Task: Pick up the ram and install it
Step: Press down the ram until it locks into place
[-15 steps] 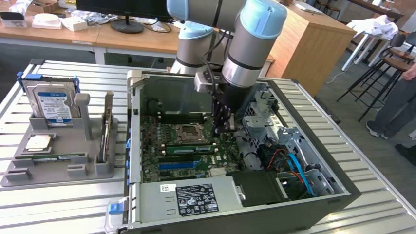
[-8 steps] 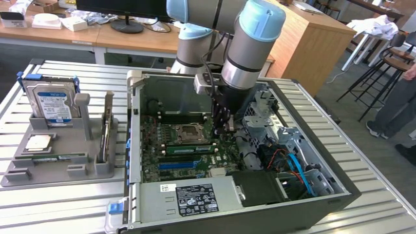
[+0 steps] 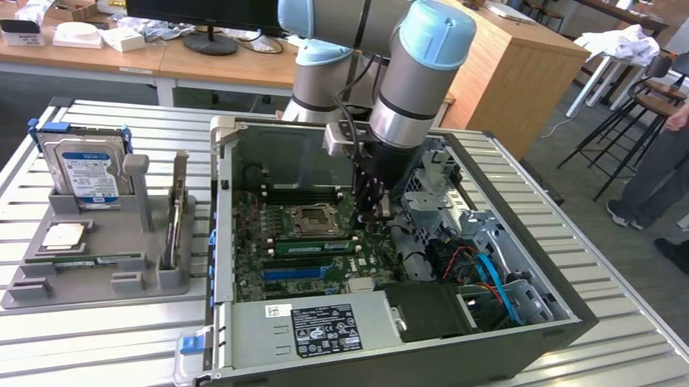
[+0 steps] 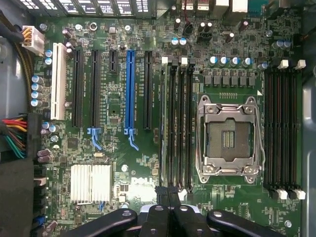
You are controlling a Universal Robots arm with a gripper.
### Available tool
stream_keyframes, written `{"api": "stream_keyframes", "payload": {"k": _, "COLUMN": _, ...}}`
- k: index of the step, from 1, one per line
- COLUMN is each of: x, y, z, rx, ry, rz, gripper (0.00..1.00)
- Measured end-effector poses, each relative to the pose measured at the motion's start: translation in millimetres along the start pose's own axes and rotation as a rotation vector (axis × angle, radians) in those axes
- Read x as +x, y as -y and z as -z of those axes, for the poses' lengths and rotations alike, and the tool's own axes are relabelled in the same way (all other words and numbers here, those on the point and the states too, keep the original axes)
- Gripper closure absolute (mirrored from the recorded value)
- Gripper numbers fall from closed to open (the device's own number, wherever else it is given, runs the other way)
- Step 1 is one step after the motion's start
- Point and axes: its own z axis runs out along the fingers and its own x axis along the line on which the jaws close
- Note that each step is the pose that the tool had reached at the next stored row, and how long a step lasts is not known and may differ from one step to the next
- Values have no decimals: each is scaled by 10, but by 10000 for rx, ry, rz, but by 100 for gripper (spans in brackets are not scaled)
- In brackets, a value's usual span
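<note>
Fingers are pressed together, nothing pinched as far as I can see, tips down inside the case right at one end of the ram. That green stick stands in a slot at 6 o'clock of the socket (exterior view; can't tell if it's fully clicked in). Grey tray sits on the bench at 9 o'clock of the case.

From my screen I see a long wooden desk with a monitor stand behind the slatted metal table. At the exterior view's right stand a wooden cabinet and dark stools on grey floor.
</note>
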Motion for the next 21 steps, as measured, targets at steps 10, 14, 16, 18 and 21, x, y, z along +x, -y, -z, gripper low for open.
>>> {"api": "stream_keyframes", "payload": {"k": 10, "x": 1, "y": 2, "z": -61, "rx": 0, "ry": 1, "rz": 0, "gripper": 90}}
{"api": "stream_keyframes", "payload": {"k": 14, "x": 1, "y": 4, "z": -97, "rx": 0, "ry": 1, "rz": 0, "gripper": 90}}
{"api": "stream_keyframes", "payload": {"k": 16, "x": 2, "y": 4, "z": -112, "rx": 0, "ry": -1, "rz": 0, "gripper": 90}}
{"api": "stream_keyframes", "payload": {"k": 18, "x": 2, "y": 5, "z": -128, "rx": 1, "ry": 1, "rz": 0, "gripper": 90}}
{"api": "stream_keyframes", "payload": {"k": 21, "x": 2, "y": 6, "z": -150, "rx": 1, "ry": 2, "rz": 0, "gripper": 90}}
